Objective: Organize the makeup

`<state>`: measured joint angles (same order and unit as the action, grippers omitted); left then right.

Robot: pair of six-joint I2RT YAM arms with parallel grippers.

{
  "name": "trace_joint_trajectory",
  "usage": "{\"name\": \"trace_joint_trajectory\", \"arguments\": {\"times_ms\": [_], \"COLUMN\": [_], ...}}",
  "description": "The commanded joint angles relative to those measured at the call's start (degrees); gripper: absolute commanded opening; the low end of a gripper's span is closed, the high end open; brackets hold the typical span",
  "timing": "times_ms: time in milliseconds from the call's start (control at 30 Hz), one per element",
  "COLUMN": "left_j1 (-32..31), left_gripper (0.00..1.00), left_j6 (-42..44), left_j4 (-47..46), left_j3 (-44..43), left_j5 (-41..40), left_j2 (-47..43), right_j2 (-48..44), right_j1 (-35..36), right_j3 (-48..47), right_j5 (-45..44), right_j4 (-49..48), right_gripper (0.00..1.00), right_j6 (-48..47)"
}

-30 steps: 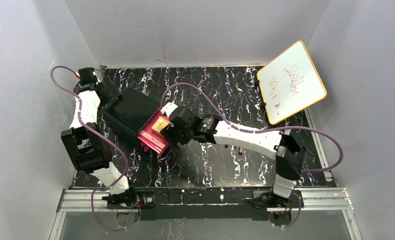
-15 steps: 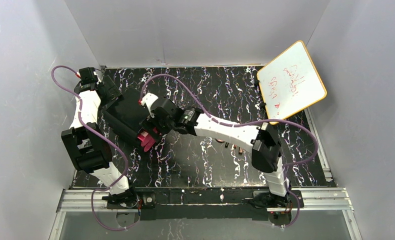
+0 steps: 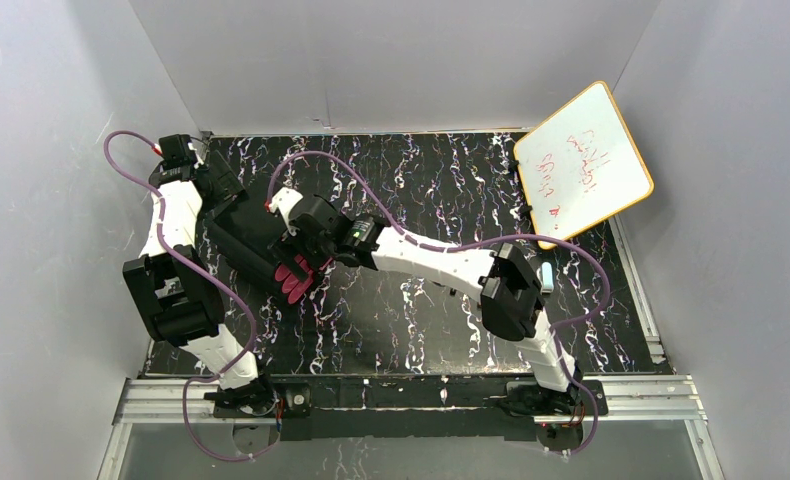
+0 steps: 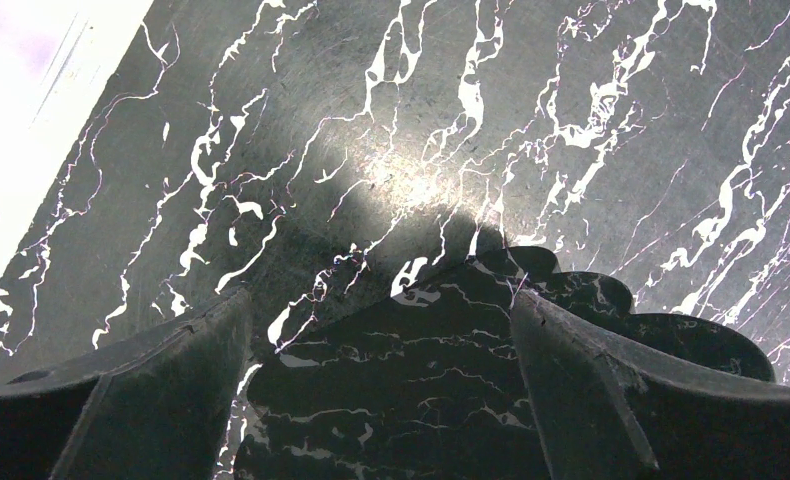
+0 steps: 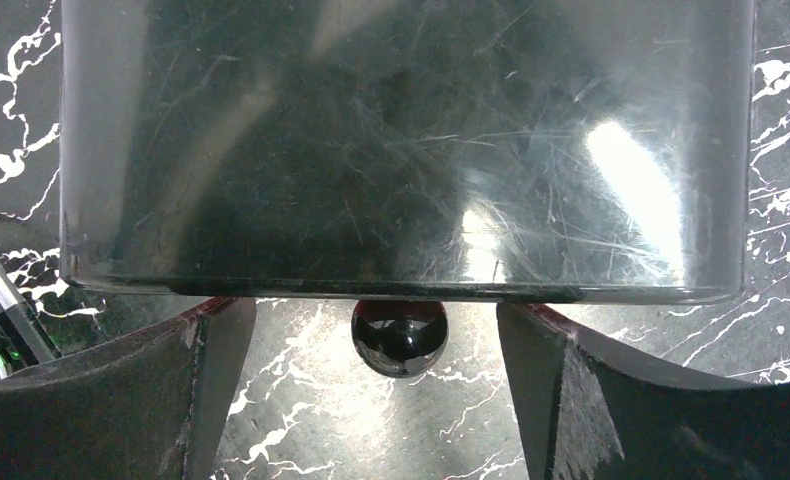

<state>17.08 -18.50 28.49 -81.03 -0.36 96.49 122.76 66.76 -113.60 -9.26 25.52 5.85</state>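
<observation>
The black box with pink drawers [image 3: 254, 232] stands at the left of the table. Its pink drawer fronts [image 3: 293, 278] show at the near end. My right gripper [image 3: 299, 250] is open right at the box front. In the right wrist view its fingers [image 5: 221, 345] stand apart on either side of a round black knob [image 5: 399, 337] under the glossy black box face [image 5: 401, 150], not touching the knob. My left gripper [image 3: 219, 188] is open and empty behind the box, over bare table [image 4: 381, 300]. A few small makeup items [image 3: 458, 292] show only partly beside the right forearm. The yellow packet is hidden.
An orange-rimmed whiteboard [image 3: 583, 163] leans at the back right corner. Grey walls close in the table on three sides. The right forearm [image 3: 431, 260] stretches across the middle of the table. A purple cable [image 3: 371, 185] arches over it.
My right gripper has moved left toward the box. The pink drawer that stood open with the yellow packet inside has gone in. The left arm has not moved.
</observation>
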Motion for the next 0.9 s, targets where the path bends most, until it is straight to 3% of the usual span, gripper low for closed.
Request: {"name": "trace_joint_trajectory", "arguments": {"times_ms": [0,200,367,533,700,867], "left_j1": [-1.17,-1.17,-1.17,-1.17,-1.17,-1.17], "left_gripper": [0.98,0.98,0.98,0.98,0.98,0.98], "left_j6": [1.6,1.8,1.8,1.89,1.98,2.07], "left_j4": [4.09,4.37,4.32,4.37,4.47,4.64], "left_j3": [1.38,0.98,1.01,0.84,0.52,0.1], "left_j5": [2.32,1.98,1.81,1.67,1.68,1.42], "left_j2": [-0.66,-0.61,-0.38,-0.01,0.35,0.72], "right_j2": [-1.61,-6.94,-16.64,-22.93,-23.85,-21.5], "right_j1": [-0.58,-0.54,-0.49,-0.5,-0.49,-0.48], "right_j3": [1.8,8.03,24.69,39.39,46.98,48.38], "right_j5": [0.26,1.43,1.87,1.27,0.57,-0.39], "right_j4": [-9.22,-10.09,-17.43,-29.16,-39.82,-48.04], "right_gripper": [0.99,0.99,0.98,0.88,0.85,0.79], "right_j6": [-0.8,-0.45,1.17,4.94,6.23,5.49]}}
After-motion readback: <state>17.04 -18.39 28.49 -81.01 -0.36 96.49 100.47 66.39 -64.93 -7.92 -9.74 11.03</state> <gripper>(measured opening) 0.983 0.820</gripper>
